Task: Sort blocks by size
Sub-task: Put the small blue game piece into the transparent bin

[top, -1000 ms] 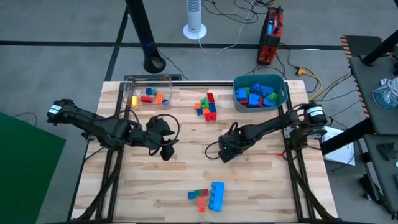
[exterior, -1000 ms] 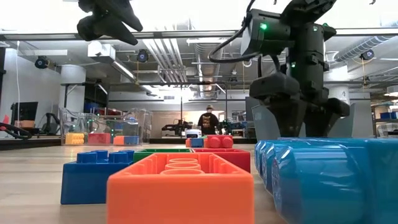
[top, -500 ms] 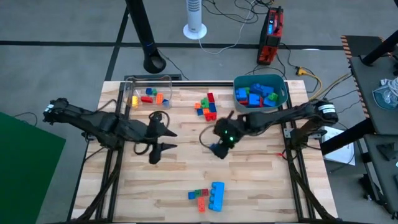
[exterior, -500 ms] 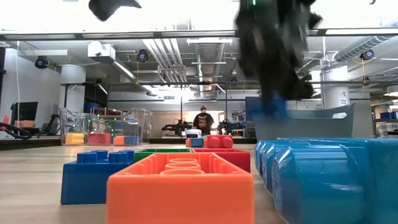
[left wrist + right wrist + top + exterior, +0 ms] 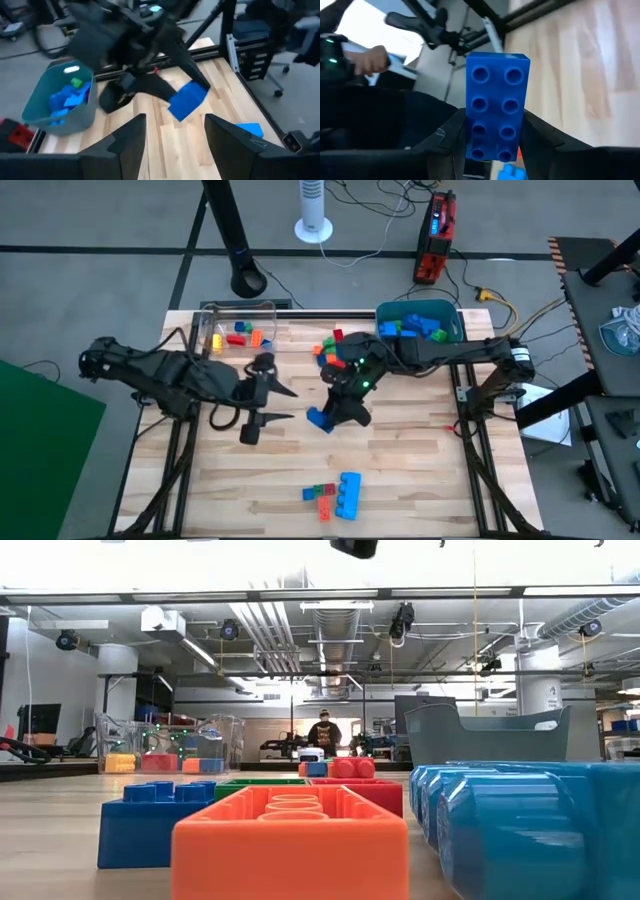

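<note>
We see the right gripper (image 5: pixel 330 416) near the middle of the table (image 5: pixel 420 470), its fingers pinching a chunky blue brick (image 5: pixel 319 420); the right wrist view shows this eight-studded brick (image 5: pixel 497 107) clamped between the two dark fingers, held above the wood. In the left wrist view the same brick (image 5: pixel 187 100) hangs tilted under the right arm, clear of the tabletop.

The left gripper (image 5: pixel 282 403) sits at about nine o'clock from the held brick, its fingers spread wide with nothing between them, pointing toward the right gripper.

At twelve o'clock from the held brick a small cluster of loose blocks (image 5: pixel 331 350) in red, orange, green and blue lies partly hidden under the right arm. At one to two o'clock stands the teal tub (image 5: pixel 446 341) with blue and green bricks inside, the right arm crossing in front of it. At ten to eleven o'clock the clear plastic box (image 5: pixel 237 327) holds small yellow, red, blue and orange pieces. At six o'clock, near the table's front edge, a light blue brick (image 5: pixel 348 494) lies just beside a few tiny red, green and orange ones (image 5: pixel 321 496).

In the low view those front bricks fill the foreground (image 5: pixel 290 830), and a person (image 5: pixel 326 732) stands far back in the room.
</note>
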Motion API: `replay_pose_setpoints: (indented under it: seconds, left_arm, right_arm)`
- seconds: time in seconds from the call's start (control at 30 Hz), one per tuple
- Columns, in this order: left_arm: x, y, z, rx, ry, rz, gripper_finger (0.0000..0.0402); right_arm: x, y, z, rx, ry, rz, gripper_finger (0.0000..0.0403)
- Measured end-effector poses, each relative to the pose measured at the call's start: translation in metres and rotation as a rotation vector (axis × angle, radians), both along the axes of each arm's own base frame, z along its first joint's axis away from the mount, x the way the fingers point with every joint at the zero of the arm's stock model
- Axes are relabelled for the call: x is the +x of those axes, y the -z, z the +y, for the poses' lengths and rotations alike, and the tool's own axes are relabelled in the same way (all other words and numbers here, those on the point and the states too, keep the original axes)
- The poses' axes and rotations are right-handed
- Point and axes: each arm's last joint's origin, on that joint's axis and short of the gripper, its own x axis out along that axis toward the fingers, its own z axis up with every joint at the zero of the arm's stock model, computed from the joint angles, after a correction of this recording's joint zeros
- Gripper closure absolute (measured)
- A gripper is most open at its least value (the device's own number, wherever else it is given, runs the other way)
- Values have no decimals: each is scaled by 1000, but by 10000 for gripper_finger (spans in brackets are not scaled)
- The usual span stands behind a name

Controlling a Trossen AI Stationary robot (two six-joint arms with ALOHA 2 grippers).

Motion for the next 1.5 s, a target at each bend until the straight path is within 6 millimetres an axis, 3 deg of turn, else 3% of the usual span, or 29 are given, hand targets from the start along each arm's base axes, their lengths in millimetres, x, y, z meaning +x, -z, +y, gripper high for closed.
replay_pose_setpoints:
  seconds: [0.1,0.4,0.77,1.17,1.5]
  left_arm:
    - [10,-1,-6,50,38,21,211]
    - [35,9,-15,133,49,66,173]
    - [41,8,-17,212,121,24,157]
    - [47,12,-19,232,185,22,195]
    - [48,10,-19,245,207,-4,272]
  right_arm:
    - [2,-12,1,25,-48,-44,272]
    - [8,-21,1,24,-65,-75,272]
    - [11,-15,0,26,-60,-44,272]
    - [11,-15,0,23,-54,-44,272]
    - [11,-15,1,28,-58,-42,272]
